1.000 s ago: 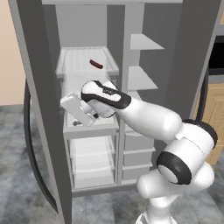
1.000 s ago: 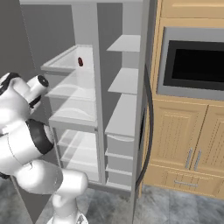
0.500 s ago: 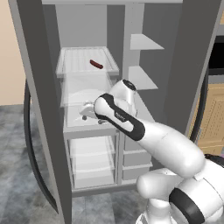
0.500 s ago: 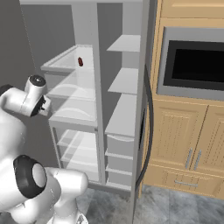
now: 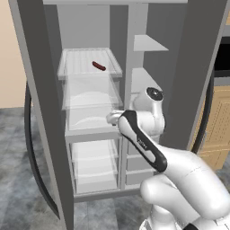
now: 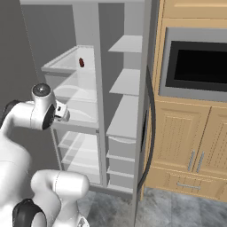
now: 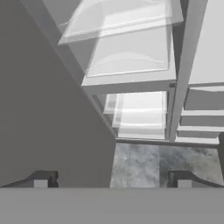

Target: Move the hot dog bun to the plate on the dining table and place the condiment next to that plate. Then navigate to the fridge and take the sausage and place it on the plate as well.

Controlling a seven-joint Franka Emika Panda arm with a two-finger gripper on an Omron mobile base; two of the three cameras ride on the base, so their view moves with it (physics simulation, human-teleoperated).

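The fridge (image 5: 179,67) stands open with pale shelves inside. The sausage (image 5: 99,66), a short dark red cylinder, lies on the top left glass shelf; from the right it shows as the sausage (image 6: 81,62) near the shelf's back. My white hand (image 6: 61,112) hovers in front of the left shelves, about two levels below the sausage. In the hand view my gripper (image 7: 111,181) is open, nothing between its tips, looking down over the lower fridge shelves (image 7: 135,113) and the floor. The hot dog bun, plate, dining table and condiment are out of view.
The fridge's left door (image 5: 38,99) stands open beside the shelves, a dark seal (image 6: 150,133) edging the right side. Wooden cabinets (image 6: 190,142) with a built-in black oven (image 6: 197,66) stand right of the fridge. Grey tiled floor (image 5: 22,179) lies in front.
The arm has swung around: the hand moved from the left middle shelf toward the fridge's centre divider, and the forearm dropped lower. The sausage has not moved.
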